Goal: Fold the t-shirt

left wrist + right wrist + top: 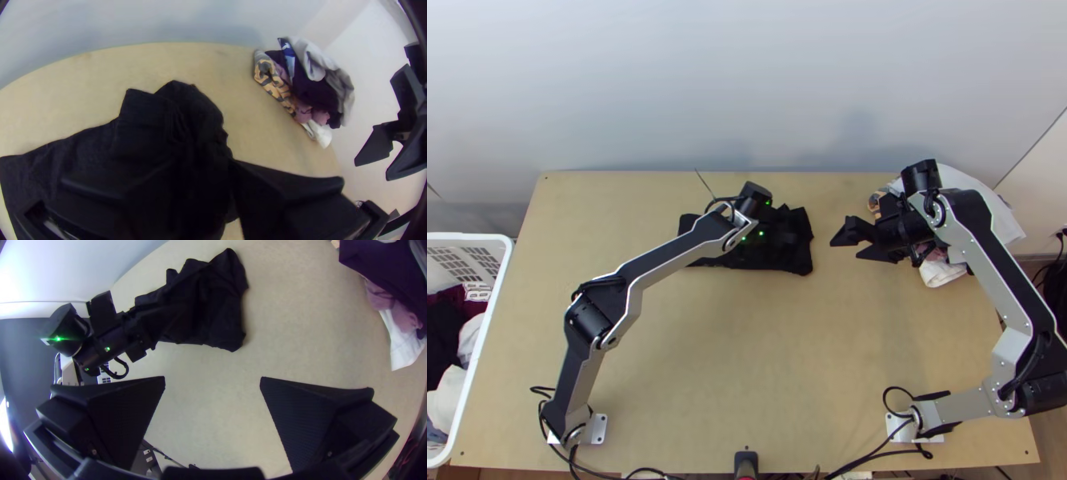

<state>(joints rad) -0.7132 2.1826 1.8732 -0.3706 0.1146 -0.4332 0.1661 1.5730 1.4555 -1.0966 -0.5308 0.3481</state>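
The black t-shirt [797,258] lies as a compact, wrinkled strip near the table's back, with a bunched, raised part at its right end; I cannot tell how its layers are folded. Over that right part is my left gripper [776,238], dark against the cloth. In the left wrist view the left gripper [204,163] stands partly open, with black fabric [147,111] under and between its fingers. My right gripper [848,246] is to the right of the shirt, apart from it. In the right wrist view the right gripper [212,378] is wide open above bare table, the shirt [220,306] beyond.
A pile of mixed clothes [311,89] lies at the table's back right, partly beneath the right arm. A white basket [487,328] holding clothes stands off the table's left edge. Bare tabletop [747,352] extends in front of the shirt.
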